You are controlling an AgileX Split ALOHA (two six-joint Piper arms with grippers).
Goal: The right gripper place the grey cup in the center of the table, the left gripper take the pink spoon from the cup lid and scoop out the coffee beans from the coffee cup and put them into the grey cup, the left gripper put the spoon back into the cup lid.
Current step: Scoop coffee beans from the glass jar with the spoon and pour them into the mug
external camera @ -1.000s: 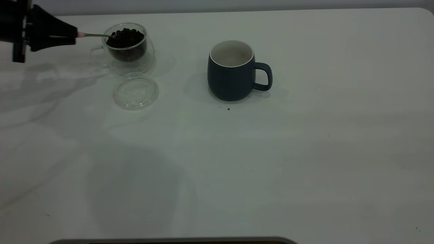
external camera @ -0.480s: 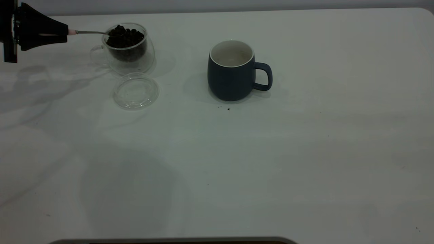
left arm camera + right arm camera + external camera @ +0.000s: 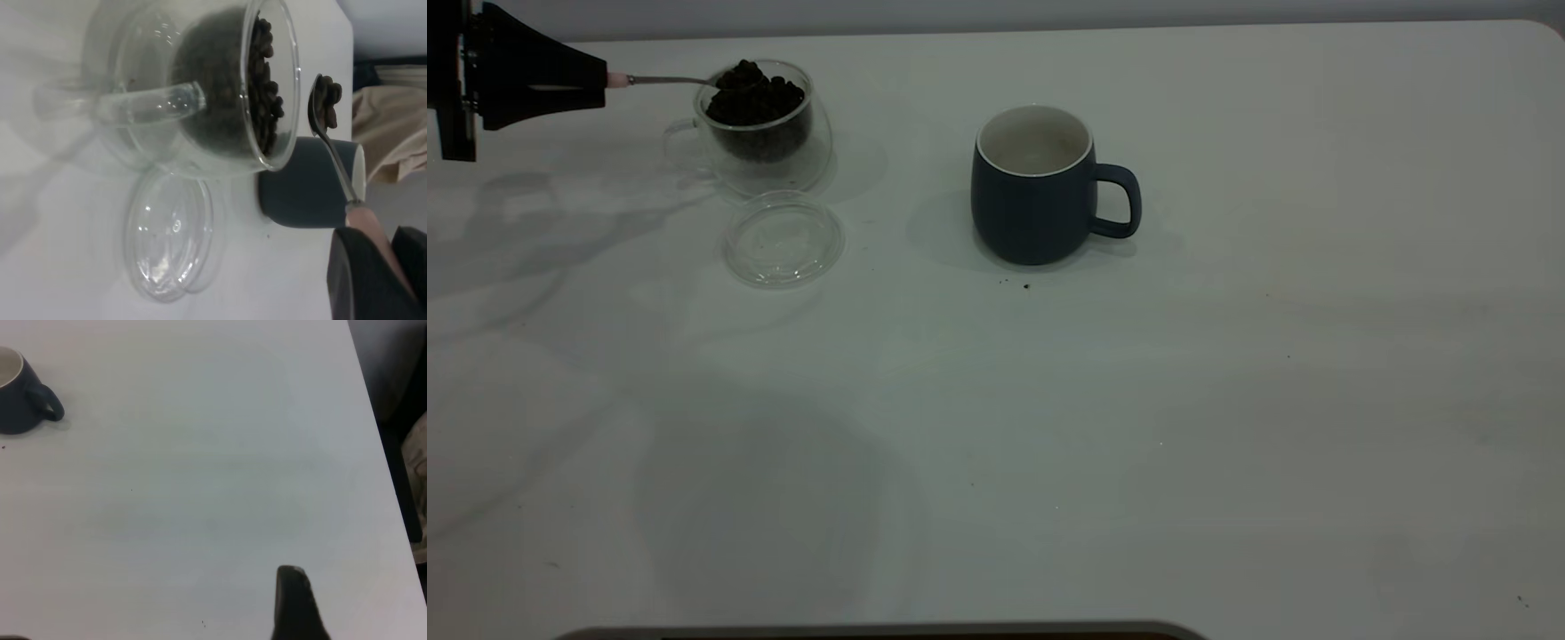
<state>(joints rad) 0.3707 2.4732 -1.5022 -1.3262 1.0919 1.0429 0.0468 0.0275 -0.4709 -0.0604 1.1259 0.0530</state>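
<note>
Left end effector [image 3: 596, 80], upper left of the frame, pinches the pink spoon [image 3: 660, 80] by its handle, keeping the bowl level so the coffee beans [image 3: 738, 75] heaped on it sit just above the coffee cup [image 3: 758, 124]. Grey cup [image 3: 1037, 185] waits mid-desk [image 3: 1138, 427], mouth up; cup lid [image 3: 783, 239] lies bare for the spoon's return. Right end effector [image 3: 293, 603] idles aside; its jaws are mostly open.

Taking the grey cup [image 3: 1034, 185] as the mark: the bench [image 3: 1227, 400] lies bare in front of it and out past its handle side. On the other side stand the coffee cup [image 3: 763, 126] and, just before that, the cup lid [image 3: 784, 239], with an open lane between them and the grey cup. The left hand [image 3: 600, 83] and the pink spoon [image 3: 665, 81] occupy the air beside the coffee cup's rim.
</note>
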